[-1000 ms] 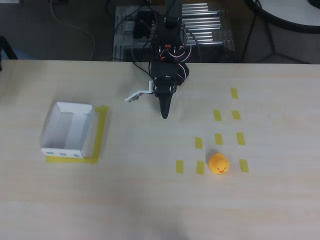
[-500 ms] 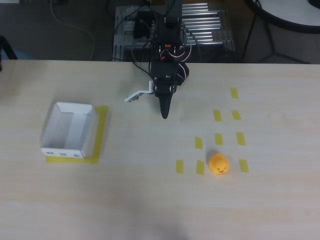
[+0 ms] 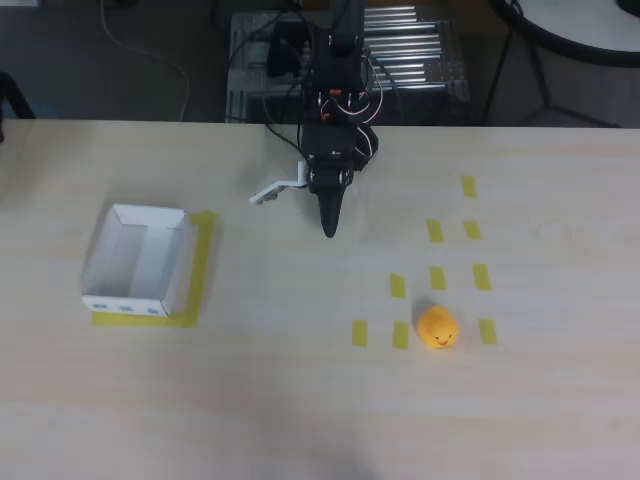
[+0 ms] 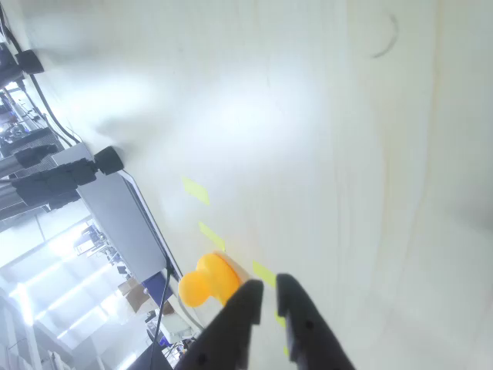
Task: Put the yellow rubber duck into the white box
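The yellow rubber duck (image 3: 438,328) sits on the pale table among yellow tape strips, right of centre in the overhead view. In the wrist view the duck (image 4: 206,280) lies just beyond the fingertips. The white box (image 3: 138,261) rests at the left on a yellow tape outline, with blue marks on its near side. My black gripper (image 3: 328,229) points down at the table near the back centre, well apart from both duck and box. Its jaws are shut with nothing between them; the wrist view shows the gripper (image 4: 269,287) with fingers nearly touching.
Several yellow tape strips (image 3: 436,278) dot the table's right half. A metal rack with cables (image 3: 405,50) stands behind the table's back edge. A white part (image 3: 268,192) sticks out left of the arm.
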`<state>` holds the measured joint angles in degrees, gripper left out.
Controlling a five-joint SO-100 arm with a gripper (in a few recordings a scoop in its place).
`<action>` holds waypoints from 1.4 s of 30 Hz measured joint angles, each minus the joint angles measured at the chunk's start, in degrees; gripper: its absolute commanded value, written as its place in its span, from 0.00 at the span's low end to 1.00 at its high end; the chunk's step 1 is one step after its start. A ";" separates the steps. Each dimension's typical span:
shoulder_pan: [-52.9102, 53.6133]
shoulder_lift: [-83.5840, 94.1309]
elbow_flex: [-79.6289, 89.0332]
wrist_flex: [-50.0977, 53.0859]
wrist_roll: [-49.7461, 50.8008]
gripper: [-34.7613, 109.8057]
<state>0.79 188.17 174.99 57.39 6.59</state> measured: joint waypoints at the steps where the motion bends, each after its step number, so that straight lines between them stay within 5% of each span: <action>1: 0.00 0.00 0.00 0.00 0.00 0.24; 30: 0.18 -5.19 -3.16 -5.89 -1.67 0.24; 34: 0.18 -24.43 -21.53 -5.45 -2.55 0.33; 42: -4.13 -72.86 -85.78 22.06 -19.51 0.56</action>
<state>-3.34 115.31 89.21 79.45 -12.92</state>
